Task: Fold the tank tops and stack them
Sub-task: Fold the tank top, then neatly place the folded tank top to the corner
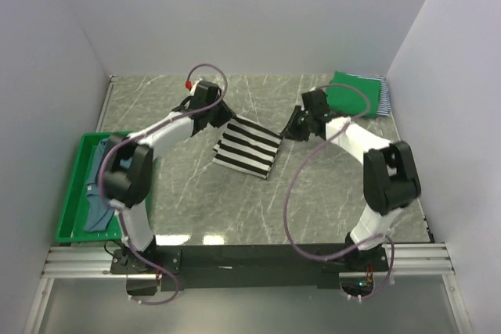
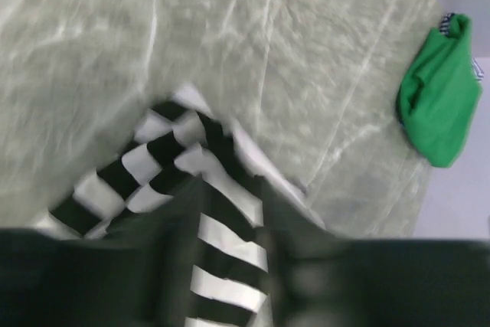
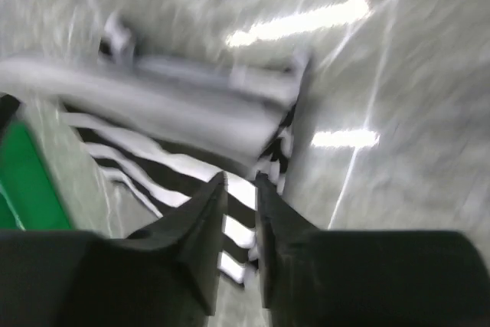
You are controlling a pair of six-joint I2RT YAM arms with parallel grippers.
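**Release the striped fold cleanly**

Nearest, a blue top sits in the bin. Mid-worktop lies the striped top, folded, with jaws at both far corners. The right jaws stand a sliver apart, pinching nothing, I think. The left jaws are too blurred to tell. Best to lift straight up so no hem drags. Far right, the green top crowns the stack.

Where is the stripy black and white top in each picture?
Top camera: the striped top lies flat in the middle, between the two arms.
Left wrist camera: it fills the lower left and middle, bunched up.
Right wrist camera: it sits left of middle, blurred.
Shared landmark: the grey marbled table under it in all three.
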